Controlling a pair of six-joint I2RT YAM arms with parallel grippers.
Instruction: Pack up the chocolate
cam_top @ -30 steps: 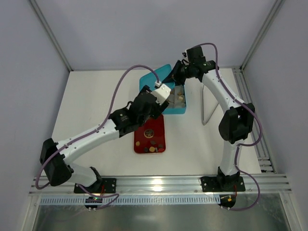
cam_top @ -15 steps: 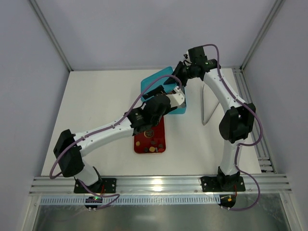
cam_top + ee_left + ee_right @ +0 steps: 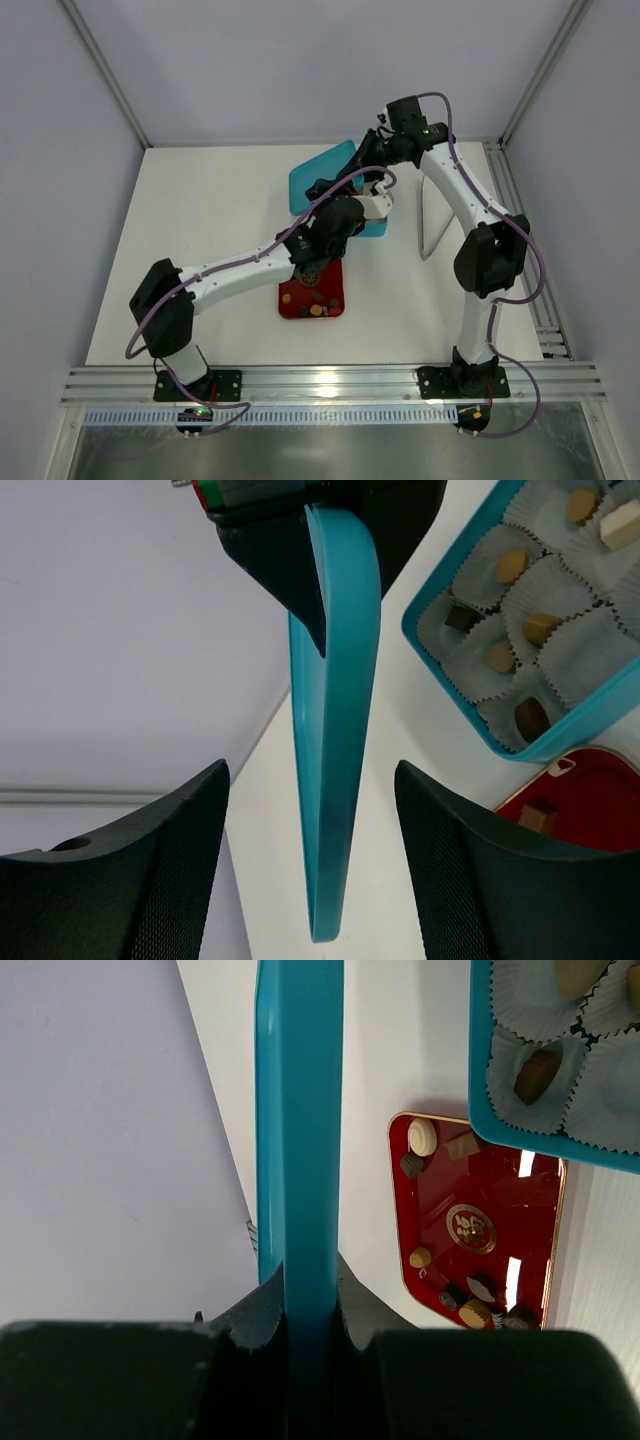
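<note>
My right fingers are clamped on the edge of the teal lid, holding it tilted above the counter. My left fingers stand open, one on each side of the lid's thin edge, with a gap on both sides. At the upper right of the left wrist view sits the teal box, its paper cups holding chocolate. More chocolate pieces, cream and brown, lie on the red tray just beside the box, toward the lower right.
</note>
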